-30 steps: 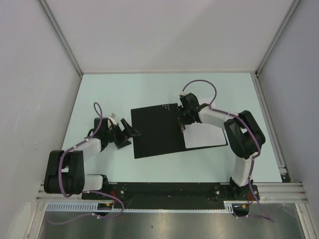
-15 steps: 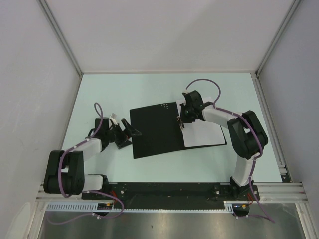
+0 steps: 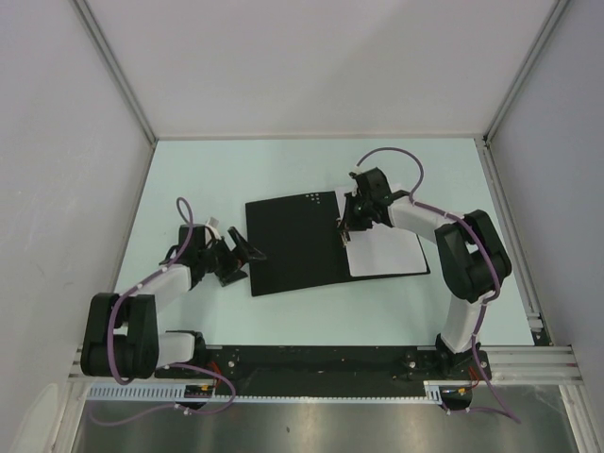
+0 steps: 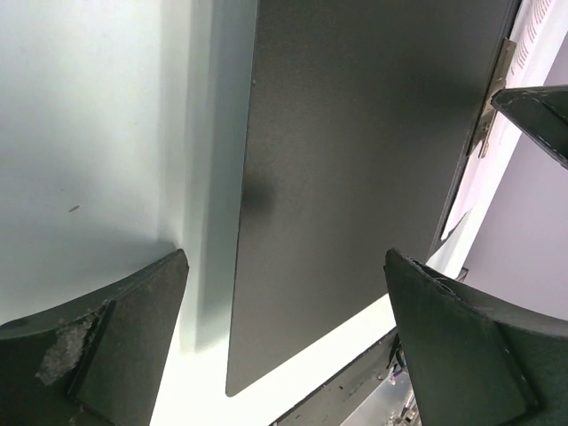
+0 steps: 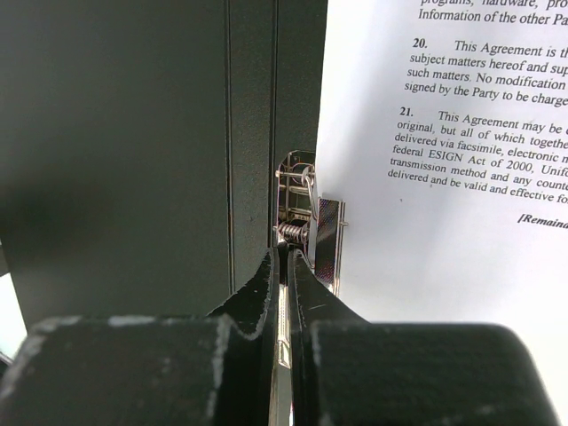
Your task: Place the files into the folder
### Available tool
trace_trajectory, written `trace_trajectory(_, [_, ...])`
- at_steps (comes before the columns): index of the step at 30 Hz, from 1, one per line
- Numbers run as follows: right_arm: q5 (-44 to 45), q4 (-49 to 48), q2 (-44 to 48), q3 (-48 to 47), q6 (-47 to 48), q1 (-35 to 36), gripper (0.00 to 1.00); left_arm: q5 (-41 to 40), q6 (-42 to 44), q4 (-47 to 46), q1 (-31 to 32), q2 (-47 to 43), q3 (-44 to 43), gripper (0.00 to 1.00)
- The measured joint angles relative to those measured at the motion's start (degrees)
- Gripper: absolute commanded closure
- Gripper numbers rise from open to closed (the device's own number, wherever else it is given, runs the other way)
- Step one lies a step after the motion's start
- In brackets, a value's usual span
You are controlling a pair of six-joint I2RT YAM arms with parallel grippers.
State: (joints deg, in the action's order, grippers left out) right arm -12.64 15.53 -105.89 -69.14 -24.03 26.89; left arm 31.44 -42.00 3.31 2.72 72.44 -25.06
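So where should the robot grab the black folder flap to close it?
Probably the folder by its free left edge, coming in low from the left: the flap lies flat, hinged at the clip, and the open left gripper faces that edge.

Open folder point(image 3: 293, 247) flat on bench point(image 3: 226, 175), black inside up, lying between both grippers. At spine line: right gripper point(image 3: 346, 226), tips low on it. White files point(image 3: 387, 255) just right of that gripper, on folder's right half. At folder's left edge: left gripper point(image 3: 242, 257), spread wide; contact unclear.
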Motion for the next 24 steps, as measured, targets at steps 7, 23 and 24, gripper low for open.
trace_trajectory(7, [-1.2,-0.3,0.2,0.0,-0.6,-0.1,1.00,5.0,-1.2,-5.6,1.7,3.1,0.6,0.17])
trace_trajectory(23, [6.8,2.1,2.1,0.0,2.4,7.1,0.19,7.1,-1.0,-3.7,2.7,-6.8,-2.4,1.00])
trace_trajectory(24, [8.5,3.3,3.3,0.0,2.9,8.0,0.18,7.1,-1.1,-3.3,2.7,-7.1,-2.7,1.00])
